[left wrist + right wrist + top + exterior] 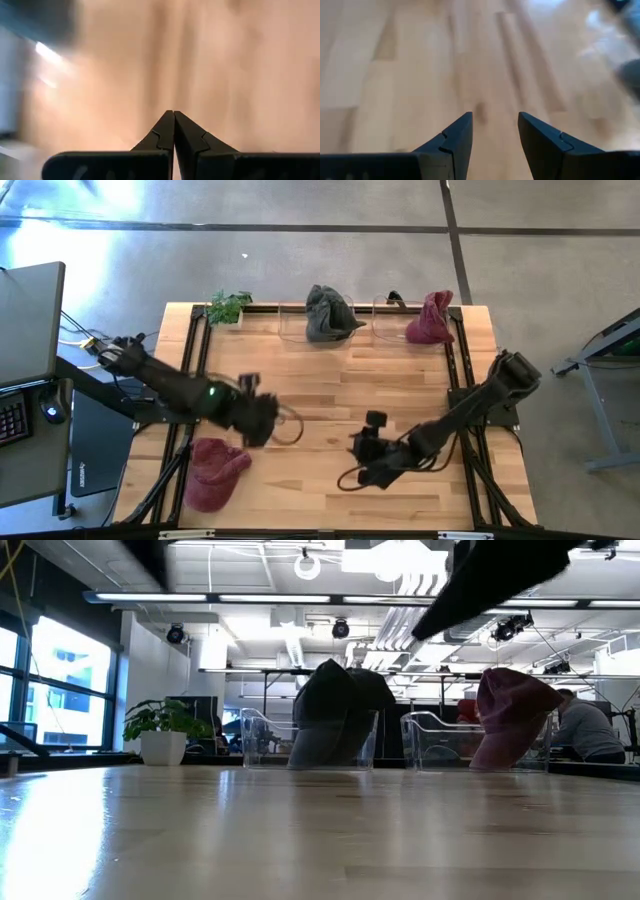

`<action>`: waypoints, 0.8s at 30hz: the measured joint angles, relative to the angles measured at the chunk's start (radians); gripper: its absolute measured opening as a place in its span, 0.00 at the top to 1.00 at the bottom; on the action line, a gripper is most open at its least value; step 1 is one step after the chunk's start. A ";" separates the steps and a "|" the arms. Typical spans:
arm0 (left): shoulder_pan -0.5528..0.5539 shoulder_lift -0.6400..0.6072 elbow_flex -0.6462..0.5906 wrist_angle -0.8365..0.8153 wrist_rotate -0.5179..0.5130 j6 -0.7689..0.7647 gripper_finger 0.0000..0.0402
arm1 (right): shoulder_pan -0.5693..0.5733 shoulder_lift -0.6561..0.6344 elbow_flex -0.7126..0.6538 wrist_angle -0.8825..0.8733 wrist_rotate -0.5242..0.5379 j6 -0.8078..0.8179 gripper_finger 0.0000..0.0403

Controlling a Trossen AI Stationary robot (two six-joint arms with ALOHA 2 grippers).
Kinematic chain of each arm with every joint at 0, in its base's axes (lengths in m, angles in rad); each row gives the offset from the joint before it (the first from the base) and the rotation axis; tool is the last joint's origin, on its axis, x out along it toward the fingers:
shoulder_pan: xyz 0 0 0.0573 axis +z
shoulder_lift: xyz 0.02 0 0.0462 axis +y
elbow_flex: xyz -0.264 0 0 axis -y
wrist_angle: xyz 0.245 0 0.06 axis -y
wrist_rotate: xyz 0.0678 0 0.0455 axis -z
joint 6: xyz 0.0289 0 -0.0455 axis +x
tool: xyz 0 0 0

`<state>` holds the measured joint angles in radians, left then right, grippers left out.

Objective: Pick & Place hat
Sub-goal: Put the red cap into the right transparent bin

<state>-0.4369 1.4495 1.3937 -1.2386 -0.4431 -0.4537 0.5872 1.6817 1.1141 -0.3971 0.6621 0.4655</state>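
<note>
A maroon hat (214, 471) lies on the table near its near-left corner. My left gripper (262, 420) (173, 112) hovers just to the far-right of it with its fingers shut on nothing. A grey hat (328, 314) (335, 716) sits in a clear bin (258, 736) at the far edge. A second maroon hat (430, 320) (514, 720) sits in the clear bin (428, 738) to its right. My right gripper (366, 457) (495, 116) is open over bare wood at the table's near middle.
A small potted plant (228, 307) (164, 730) stands at the far-left corner. Black rails (200, 340) run along both sides of the table. A cable loop (291, 427) hangs by the left gripper. Bare wood (330, 375) lies between the arms and the bins.
</note>
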 joint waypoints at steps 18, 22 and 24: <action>-0.159 0.002 -0.633 0.601 0.591 -0.547 1.00 | -0.002 -0.086 0.000 0.073 -0.111 -0.088 0.62; -0.151 0.001 -0.643 0.890 0.398 -0.426 1.00 | -0.002 -0.112 0.000 0.075 -0.080 -0.093 0.62; -0.123 0.004 -0.643 1.023 0.284 -0.318 1.00 | 0.002 -0.119 0.000 0.076 -0.066 -0.093 0.62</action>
<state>-0.5600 1.4538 0.7509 -0.2161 -0.1591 -0.7716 0.5892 1.5624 1.1141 -0.3212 0.5961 0.3730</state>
